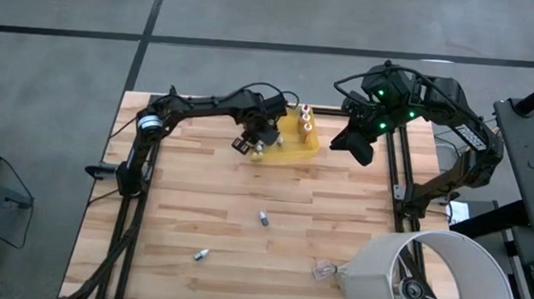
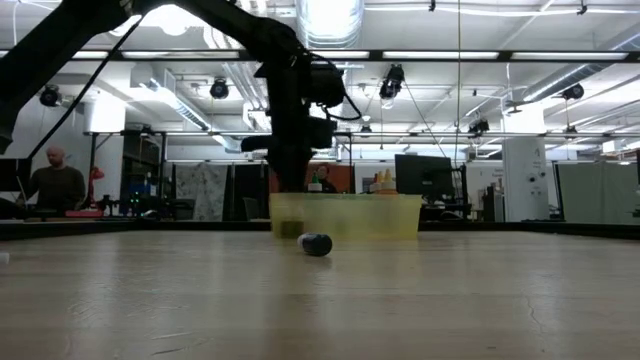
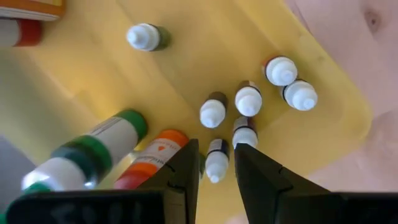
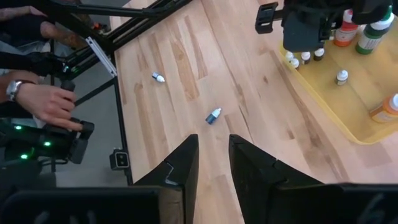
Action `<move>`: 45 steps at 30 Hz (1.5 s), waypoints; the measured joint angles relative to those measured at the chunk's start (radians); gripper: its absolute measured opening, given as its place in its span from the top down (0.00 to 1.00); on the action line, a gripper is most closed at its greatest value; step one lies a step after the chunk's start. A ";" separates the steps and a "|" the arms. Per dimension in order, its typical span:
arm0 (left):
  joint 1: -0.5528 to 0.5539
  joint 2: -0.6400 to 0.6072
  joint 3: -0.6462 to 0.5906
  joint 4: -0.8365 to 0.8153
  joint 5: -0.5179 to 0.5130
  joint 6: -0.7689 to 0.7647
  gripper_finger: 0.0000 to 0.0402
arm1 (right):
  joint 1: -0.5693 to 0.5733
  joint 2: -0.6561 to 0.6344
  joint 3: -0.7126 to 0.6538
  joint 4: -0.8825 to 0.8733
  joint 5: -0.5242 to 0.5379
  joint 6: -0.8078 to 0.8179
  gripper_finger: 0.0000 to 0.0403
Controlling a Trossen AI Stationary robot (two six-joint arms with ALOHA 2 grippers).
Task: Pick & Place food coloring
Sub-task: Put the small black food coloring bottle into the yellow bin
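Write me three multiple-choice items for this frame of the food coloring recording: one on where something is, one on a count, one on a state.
1. Where is the left claw?
A. Over the yellow tray's near-left edge
B. Above the lampshade
C. At the table's front edge

2. How many small bottles lie loose on the bare wood, outside the tray?
A. None
B. Two
C. Five

3. What is between the left claw's fingers?
A. Nothing at all
B. A crumpled plastic scrap
C. A small white-tipped bottle

Answers:
1 A: the high view puts the left arm's tip at the tray's edge.
2 B: one loose bottle lies mid-table and another nearer the front left.
3 C: the left wrist view shows the bottle in the gap between the fingers, over the tray floor; whether they press it cannot be told.
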 joint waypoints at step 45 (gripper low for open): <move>-0.185 -0.254 0.509 -0.495 0.422 -0.739 0.81 | 0.001 0.000 0.000 0.007 -0.001 -0.333 0.77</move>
